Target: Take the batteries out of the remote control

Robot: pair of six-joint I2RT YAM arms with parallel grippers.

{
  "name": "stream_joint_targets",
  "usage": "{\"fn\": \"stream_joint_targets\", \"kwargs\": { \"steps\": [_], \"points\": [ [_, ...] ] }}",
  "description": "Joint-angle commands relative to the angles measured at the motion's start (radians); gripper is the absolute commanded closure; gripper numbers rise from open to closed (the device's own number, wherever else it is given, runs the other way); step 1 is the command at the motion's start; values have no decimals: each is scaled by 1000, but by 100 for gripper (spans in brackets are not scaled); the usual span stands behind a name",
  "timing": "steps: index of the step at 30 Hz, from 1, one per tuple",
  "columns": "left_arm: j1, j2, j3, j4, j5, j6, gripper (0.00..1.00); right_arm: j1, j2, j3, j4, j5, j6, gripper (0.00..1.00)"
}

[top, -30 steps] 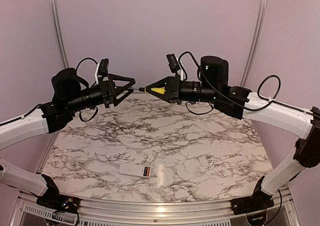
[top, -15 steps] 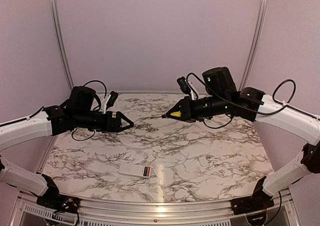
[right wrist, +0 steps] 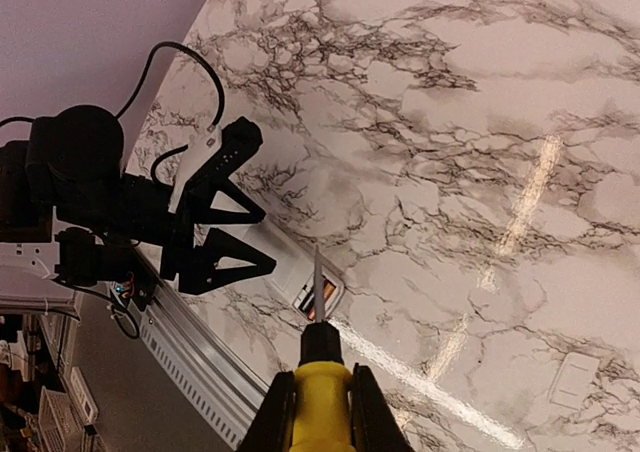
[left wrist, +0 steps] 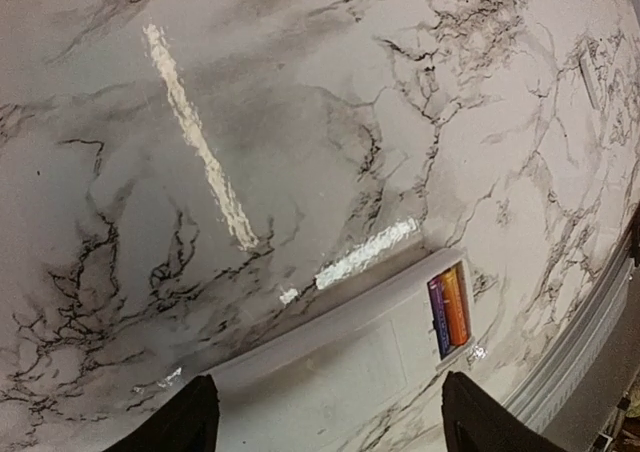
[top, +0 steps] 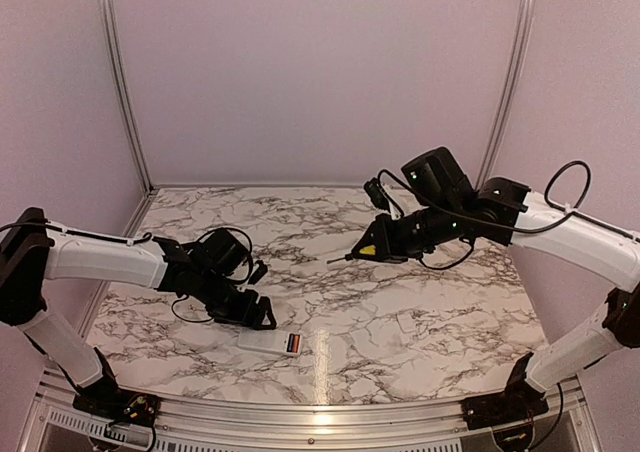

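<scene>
One flat white plastic remote control (left wrist: pixel 340 362), reddish-orange batteries (left wrist: pixel 450 310) aboard. Left gripper (left wrist: pixel 335 422) gapes above, presumably to brace it; right gripper (right wrist: pixel 322 412) clamps yellow-handled screwdriver (right wrist: pixel 322 392), presumably to pry.

No words, brands, numbers or signs can be read anywhere. The batteries (left wrist: pixel 452 310) in the remote control (left wrist: pixel 330 367), lower right, show only coloured bands.

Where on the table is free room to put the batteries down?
Bare: the far end of the table by the back wall, and the strip between the remote control and the small white cover. Crowded: near-left, where the open left gripper hangs over the remote control and batteries; the screwdriver in the right gripper points there.
</scene>
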Motion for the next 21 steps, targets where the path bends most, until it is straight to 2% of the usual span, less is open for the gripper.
{"fn": "stream_joint_targets", "kwargs": {
  "steps": [1, 6, 11, 14, 21],
  "points": [
    [-43, 52, 60, -118, -112, -47, 21, -22, -45, -21, -54, 29, -35, 100],
    [-78, 66, 55, -125, -154, -164, 21, -64, -52, -15, -62, -24, -97, 100],
    [-124, 80, 102, -161, -194, -278, 20, -97, -40, 62, -167, -37, -201, 100],
    [-154, 93, 126, -185, -205, -318, 20, -101, -59, 52, -192, -36, -226, 100],
    [-215, 100, 195, -247, -213, -252, 16, -103, -104, 13, -204, -89, -288, 100]
  ]
}}
